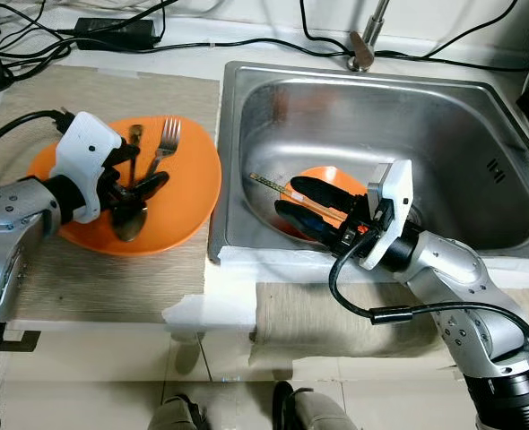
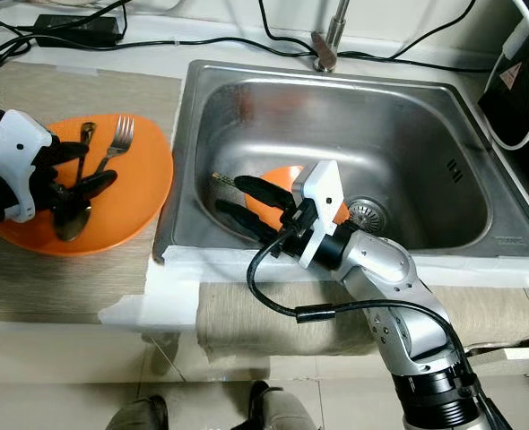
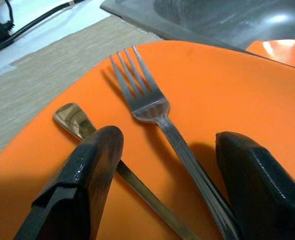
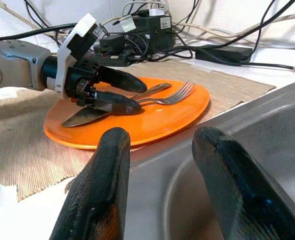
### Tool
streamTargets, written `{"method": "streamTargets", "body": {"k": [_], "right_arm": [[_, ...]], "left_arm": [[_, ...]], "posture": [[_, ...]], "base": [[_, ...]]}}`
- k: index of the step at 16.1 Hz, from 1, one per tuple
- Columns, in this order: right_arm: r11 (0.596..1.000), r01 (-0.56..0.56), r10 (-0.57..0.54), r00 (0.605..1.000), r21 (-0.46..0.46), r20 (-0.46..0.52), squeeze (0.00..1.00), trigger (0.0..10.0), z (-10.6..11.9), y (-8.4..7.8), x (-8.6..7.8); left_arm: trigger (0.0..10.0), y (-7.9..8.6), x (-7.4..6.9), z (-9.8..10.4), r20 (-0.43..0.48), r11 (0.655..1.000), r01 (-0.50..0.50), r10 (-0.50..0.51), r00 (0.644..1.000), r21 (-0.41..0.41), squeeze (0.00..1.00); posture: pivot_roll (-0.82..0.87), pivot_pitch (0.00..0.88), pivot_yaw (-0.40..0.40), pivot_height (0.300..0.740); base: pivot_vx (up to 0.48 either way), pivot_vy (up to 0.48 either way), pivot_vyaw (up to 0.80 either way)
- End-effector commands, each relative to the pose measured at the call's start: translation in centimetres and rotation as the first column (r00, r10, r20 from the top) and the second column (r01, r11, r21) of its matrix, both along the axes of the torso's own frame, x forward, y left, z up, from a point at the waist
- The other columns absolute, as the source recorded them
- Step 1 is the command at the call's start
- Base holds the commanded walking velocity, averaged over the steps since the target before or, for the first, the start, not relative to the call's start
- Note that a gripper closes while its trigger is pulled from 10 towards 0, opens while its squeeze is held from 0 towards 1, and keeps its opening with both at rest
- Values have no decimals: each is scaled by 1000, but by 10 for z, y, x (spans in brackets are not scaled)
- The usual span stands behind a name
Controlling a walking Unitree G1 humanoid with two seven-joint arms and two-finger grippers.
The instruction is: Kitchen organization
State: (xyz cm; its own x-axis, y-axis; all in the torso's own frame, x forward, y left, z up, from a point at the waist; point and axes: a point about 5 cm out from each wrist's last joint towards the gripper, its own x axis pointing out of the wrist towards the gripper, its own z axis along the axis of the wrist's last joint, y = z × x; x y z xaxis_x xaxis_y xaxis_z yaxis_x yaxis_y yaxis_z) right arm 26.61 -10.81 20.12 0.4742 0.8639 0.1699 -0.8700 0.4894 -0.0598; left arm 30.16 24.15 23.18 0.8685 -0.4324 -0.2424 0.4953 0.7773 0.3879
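white kitchen counter | woven beige mat with round orange plate | steel sink | black cables at the back

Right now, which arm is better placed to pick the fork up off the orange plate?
Left. The left gripper hovers open over the orange plate, its fingers straddling the fork; the right gripper is over the sink.

Brushed steel sink, glossy, seemingly plastic plate, shiny metal fork.

2 head cams look down; wrist cams close; all share orange plate.
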Motion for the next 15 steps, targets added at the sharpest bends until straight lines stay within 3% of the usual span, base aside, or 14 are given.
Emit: {"method": "streamTargets", "body": {"k": [1, 6, 8, 10, 11, 15], "right_arm": [[1000, -1, 1, 1000, -18, -14, 0, 10000, -3, -3, 0], [1000, -8, 7, 1000, -23, -24, 0, 10000, -6, -3, 0], [1000, -5, 4, 1000, -22, -25, 0, 10000, -6, -4, 1], [1000, -6, 5, 1000, -18, -25, 0, 10000, -5, -4, 1], [1000, -5, 5, 1000, -16, -26, 0, 10000, -5, -3, 1], [1000, 0, 0, 1000, -14, -27, 0, 10000, -5, -4, 2]], "left_arm": [[10000, 6, -1, -12, -58, 999, -27, 29, 998, 33, 0], [10000, 18, -5, -8, -54, 997, -52, 55, 997, 49, 0], [10000, 21, -7, -5, -47, 998, -64, 64, 997, 5, 0], [10000, 15, -4, 12, 12, 986, -58, 61, 998, -154, 0], [10000, 11, -4, 19, 43, 982, -31, 40, 998, -189, 0], [10000, 5, -2, 31, 88, 983, 19, -3, 996, -185, 0]], "posture": [[-128, 192, -83, 740], [-118, 196, -88, 740], [-114, 197, -90, 740], [-113, 199, -92, 740], [-114, 199, -92, 740], [-118, 201, -87, 740]], "base": [[0, 0, 0], [0, 0, 0], [0, 0, 0], [0, 0, 0], [0, 0, 0], [0, 0, 0]]}}
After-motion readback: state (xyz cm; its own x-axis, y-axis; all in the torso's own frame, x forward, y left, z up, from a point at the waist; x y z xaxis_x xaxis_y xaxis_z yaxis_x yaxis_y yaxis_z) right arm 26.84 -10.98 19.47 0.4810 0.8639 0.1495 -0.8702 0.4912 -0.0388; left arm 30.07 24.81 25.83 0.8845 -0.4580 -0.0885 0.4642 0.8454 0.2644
